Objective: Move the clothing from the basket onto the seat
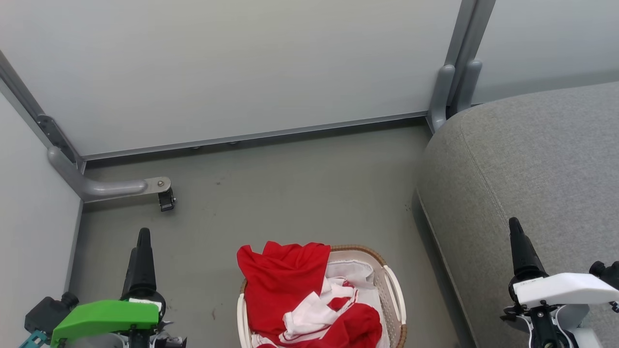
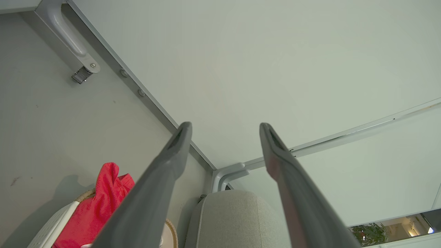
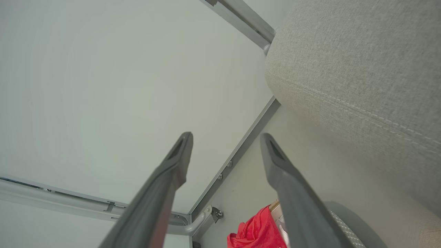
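red clothing (image 1: 300,290) heaped in basket (image 1: 397,295) on floor (image 1: 290,193), one fold draped over rim, left gripper (image 2: 224,128) spread wide and empty, left of basket, right gripper (image 3: 225,138) spread wide and empty, by seat (image 1: 532,159), right of basket

A grey floor (image 1: 300,193) (scuffed with a few dark marks) meets pale panels (image 1: 242,63) along its far edge, a metal rail (image 1: 251,136) between them. At the floor's far left corner a curved grey foot (image 1: 111,187) ends in a small black caster (image 1: 166,200). A grey post (image 1: 457,72) rises at the far right.
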You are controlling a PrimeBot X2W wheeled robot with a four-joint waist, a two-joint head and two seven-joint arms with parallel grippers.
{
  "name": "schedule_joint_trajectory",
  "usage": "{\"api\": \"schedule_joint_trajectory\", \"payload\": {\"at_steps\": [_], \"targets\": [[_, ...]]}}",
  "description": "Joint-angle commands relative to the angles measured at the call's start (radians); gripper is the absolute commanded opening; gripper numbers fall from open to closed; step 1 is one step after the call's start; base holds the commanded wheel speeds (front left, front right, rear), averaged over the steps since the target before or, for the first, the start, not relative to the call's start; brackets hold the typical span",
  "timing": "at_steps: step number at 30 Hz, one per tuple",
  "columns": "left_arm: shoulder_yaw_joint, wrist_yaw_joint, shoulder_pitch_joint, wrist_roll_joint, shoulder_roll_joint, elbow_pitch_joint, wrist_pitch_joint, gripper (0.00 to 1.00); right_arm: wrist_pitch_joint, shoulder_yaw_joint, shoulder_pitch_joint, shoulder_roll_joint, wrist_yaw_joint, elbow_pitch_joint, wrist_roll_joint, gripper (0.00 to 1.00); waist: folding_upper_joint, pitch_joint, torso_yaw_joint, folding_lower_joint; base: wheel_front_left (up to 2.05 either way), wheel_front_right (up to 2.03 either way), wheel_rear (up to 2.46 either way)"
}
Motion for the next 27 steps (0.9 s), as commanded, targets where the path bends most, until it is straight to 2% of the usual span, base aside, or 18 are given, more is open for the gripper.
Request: {"api": "schedule_joint_trajectory", "payload": {"at_steps": [1, 10, 21, 27], "targets": [[-0.003, -0.003, 0.007, 0.044, 0.007, -0.02, -0.01, 1.0, -0.011, 0.003, 0.001, -0.008, 0.0, -0.022, -0.038, 1.0, 0.0006, 0.0, 0.0, 0.0, 0.0, 0.0, 0.0], [-0.02, -0.004, 0.021, 0.22, 0.008, -0.033, -0.039, 1.0, -0.04, 0.032, 0.008, -0.009, 0.0, -0.047, -0.183, 1.0, 0.0007, 0.002, 0.002, 0.0, 0.0, 0.0, 0.0], [-0.046, -0.001, 0.035, 0.365, 0.009, -0.015, -0.071, 1.0, -0.072, 0.082, 0.023, -0.011, 0.0, -0.052, -0.346, 1.0, 0.0009, 0.004, 0.003, 0.0, 0.0, 0.0, 0.0], [-0.058, 0.015, 0.041, 0.447, 0.01, -0.007, -0.087, 1.0, -0.089, 0.091, 0.027, -0.011, 0.0, -0.049, -0.414, 1.0, 0.001, 0.005, 0.004, 0.0, 0.0, 0.0, 0.0]]}}
